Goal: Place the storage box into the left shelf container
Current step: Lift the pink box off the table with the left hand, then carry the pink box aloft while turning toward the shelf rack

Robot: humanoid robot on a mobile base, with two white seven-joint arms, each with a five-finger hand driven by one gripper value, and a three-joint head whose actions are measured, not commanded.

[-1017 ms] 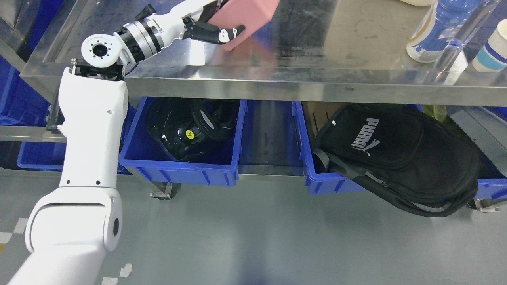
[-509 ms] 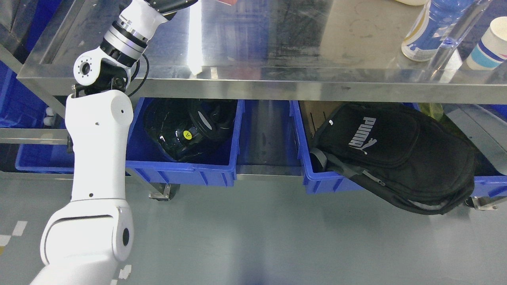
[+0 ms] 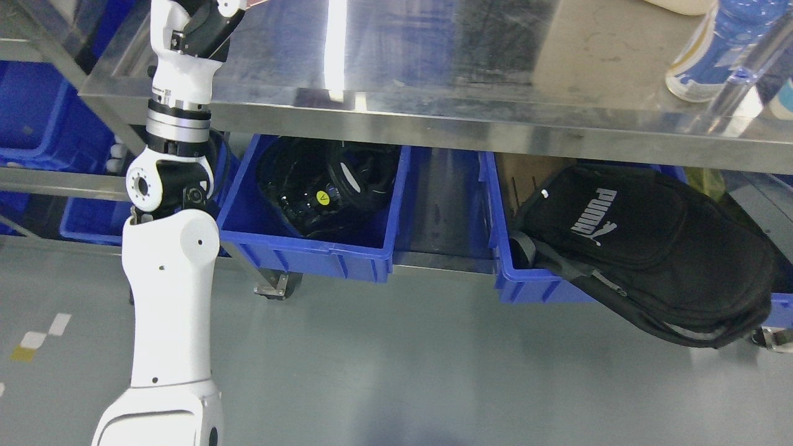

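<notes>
My left arm [image 3: 170, 266] rises from the bottom left, straight up past the steel table's front edge. Its wrist and the base of the left hand [image 3: 201, 21] reach the top edge of the picture, where the hand is cut off. A thin pink sliver [image 3: 253, 2] beside it may be the pink storage box; the rest of the box is out of frame. Under the table, a blue shelf bin [image 3: 303, 254] on the left holds black gear with a yellow sticker [image 3: 322, 197]. The right arm does not show.
The steel tabletop [image 3: 433, 68] spans the upper picture, with a bottle [image 3: 700, 59] at its right. A second blue bin [image 3: 533, 285] carries a black backpack [image 3: 644, 248] that hangs over its front. More blue bins [image 3: 37, 118] sit at far left. Below is grey floor [image 3: 396, 371].
The left arm has swung from leaning right over the table to upright at the left, carrying the pink box out over the top edge. The camera has also shifted.
</notes>
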